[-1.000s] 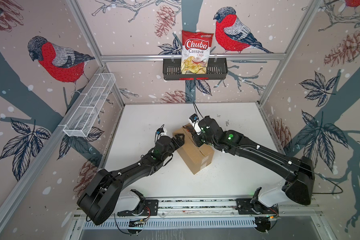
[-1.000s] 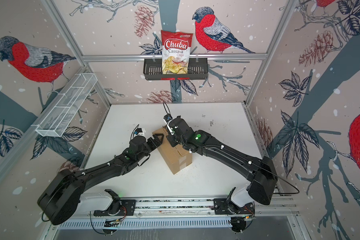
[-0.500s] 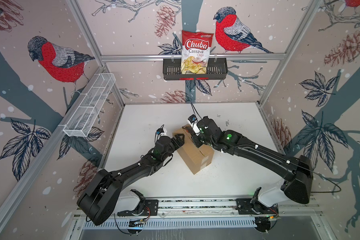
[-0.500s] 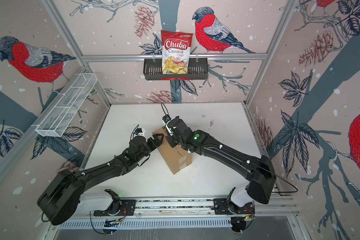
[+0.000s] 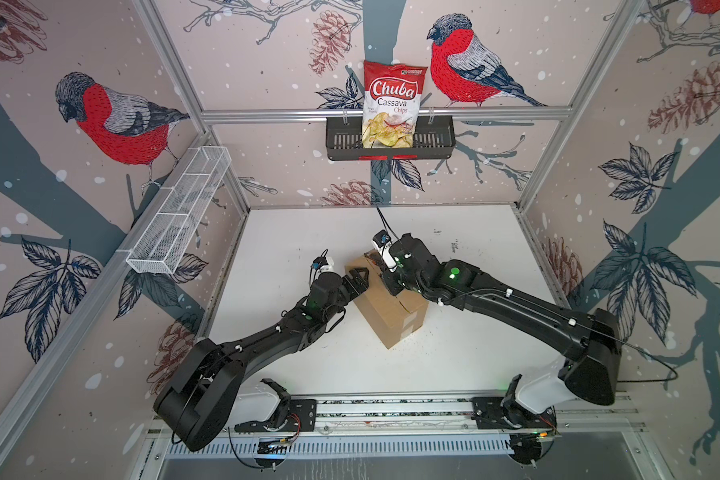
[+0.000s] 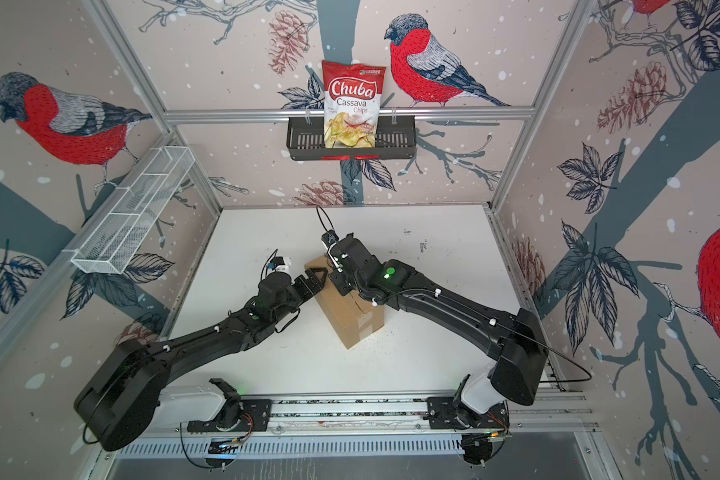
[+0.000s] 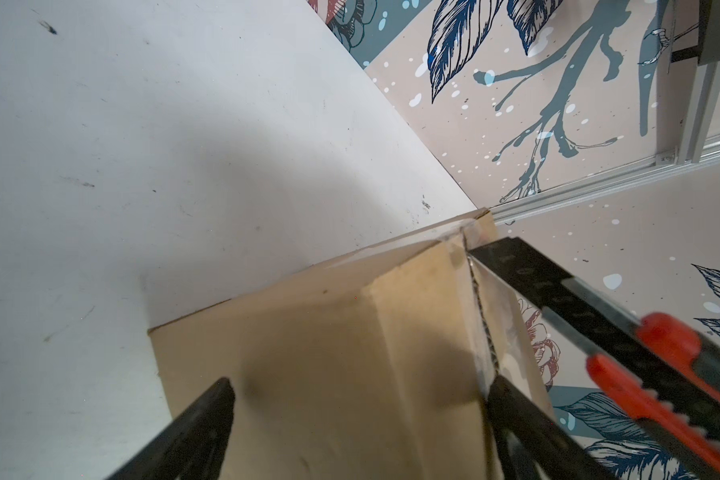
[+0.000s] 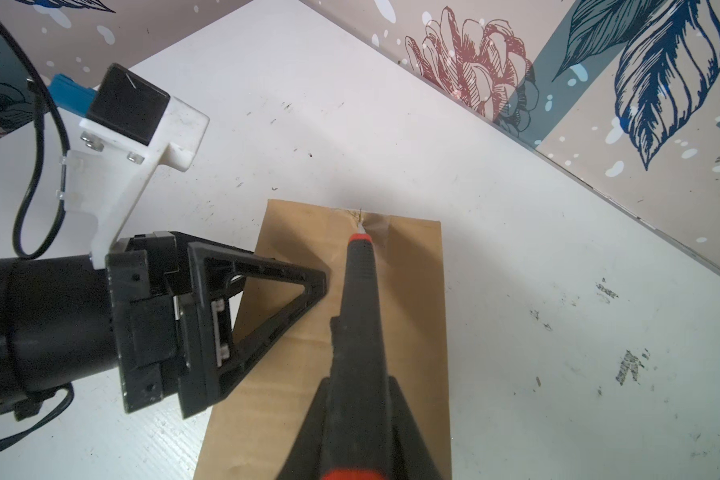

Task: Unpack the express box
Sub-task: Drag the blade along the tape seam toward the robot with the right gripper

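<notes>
The express box (image 5: 385, 309) (image 6: 344, 309), a brown carton, lies slantwise in the middle of the white table in both top views. My right gripper (image 8: 358, 386) (image 5: 391, 279) is shut on a black utility knife (image 8: 360, 291) (image 7: 599, 328) with a red slider. The blade tip touches the taped seam at the box's far end. My left gripper (image 7: 360, 386) (image 5: 360, 277) stands open, wide across the box's long upper edge. One of its fingers (image 8: 267, 286) lies on the top face beside the knife. The other is down beside the side wall.
A bag of cassava chips (image 5: 393, 104) stands in a black basket (image 5: 433, 141) on the back wall. A white wire shelf (image 5: 179, 212) hangs on the left wall. Patterned walls close in the table (image 5: 454, 361) on three sides.
My right gripper and the knife have crept a little toward the box's far end. The left arm and the box have stayed put.
</notes>
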{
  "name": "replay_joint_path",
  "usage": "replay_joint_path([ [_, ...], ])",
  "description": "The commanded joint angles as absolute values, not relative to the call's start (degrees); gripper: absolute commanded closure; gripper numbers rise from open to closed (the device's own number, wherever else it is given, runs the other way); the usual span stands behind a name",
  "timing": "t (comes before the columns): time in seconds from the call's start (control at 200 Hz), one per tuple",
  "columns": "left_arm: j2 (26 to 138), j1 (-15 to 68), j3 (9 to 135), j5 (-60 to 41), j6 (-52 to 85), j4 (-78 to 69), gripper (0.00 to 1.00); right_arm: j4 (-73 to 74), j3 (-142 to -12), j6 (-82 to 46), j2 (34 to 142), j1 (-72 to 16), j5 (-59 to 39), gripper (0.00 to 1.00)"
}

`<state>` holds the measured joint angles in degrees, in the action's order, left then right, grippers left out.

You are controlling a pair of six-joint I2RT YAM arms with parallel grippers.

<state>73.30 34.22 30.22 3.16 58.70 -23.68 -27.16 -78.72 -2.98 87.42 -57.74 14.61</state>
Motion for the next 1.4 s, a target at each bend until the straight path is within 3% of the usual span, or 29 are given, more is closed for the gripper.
replay_joint_path([
  [0.0, 73.2, 34.2, 30.0, 3.0, 59.0, -22.9, 0.07, -28.6, -79.3, -2.9, 87.8, -58.0, 15.6, 1.0],
  [1.396, 75.2, 34.5, 30.7, 3.8, 60.1, -23.8, 0.07, -31.8, -75.7, -7.1, 83.4, -59.9, 16.9, 1.0],
])
